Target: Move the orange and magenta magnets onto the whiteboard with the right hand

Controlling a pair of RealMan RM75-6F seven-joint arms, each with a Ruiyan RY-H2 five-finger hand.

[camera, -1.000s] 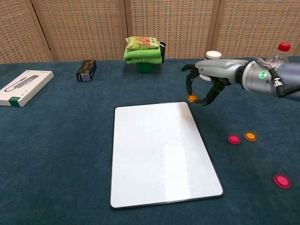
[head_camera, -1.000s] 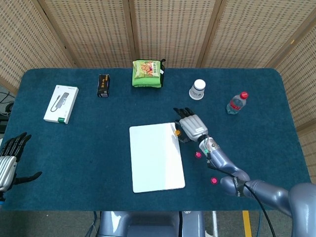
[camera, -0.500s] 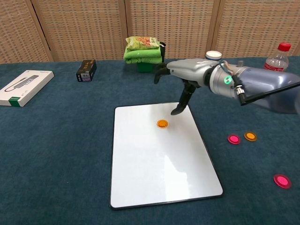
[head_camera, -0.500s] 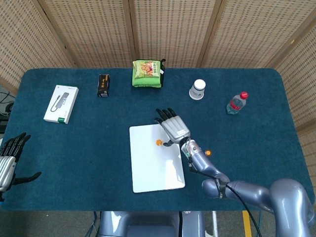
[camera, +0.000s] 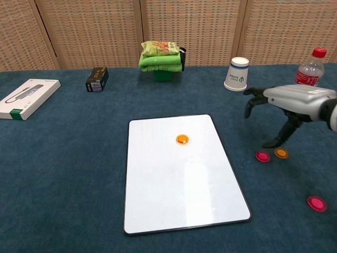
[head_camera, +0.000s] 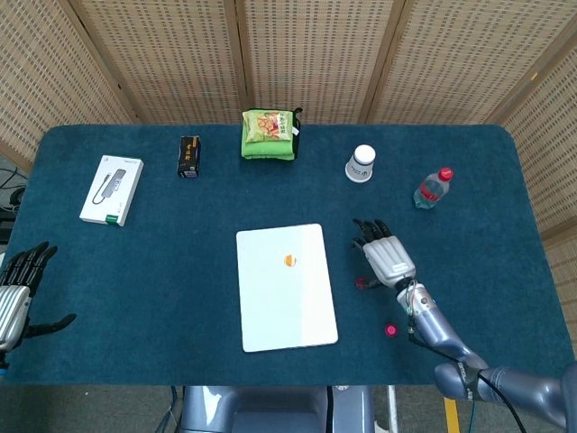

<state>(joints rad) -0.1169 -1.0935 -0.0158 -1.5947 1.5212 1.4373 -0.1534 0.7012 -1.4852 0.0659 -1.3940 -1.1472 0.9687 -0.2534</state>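
Two magnets, magenta (camera: 262,156) and orange (camera: 281,153), sit just under the spread, empty right hand (camera: 287,108); only head view shows the left hand (head_camera: 15,293), fingers apart.

No legible text in either view. White paper cup (camera: 237,74) has a dark printed mark on its side, too small to read. Black box (camera: 97,79) has yellow/orange print on top, unreadable. White flat box (camera: 27,98) shows a product picture and a green corner patch, no letters resolvable. Green snack bag (head_camera: 269,133) has a colourful printed front, brand not readable. Water bottle (camera: 309,69) has a red cap; its label can't be made out. Whiteboard (camera: 179,171) carries no writing, only one orange magnet (camera: 182,139). No numbers or signs readable anywhere on the table (camera: 68,174).
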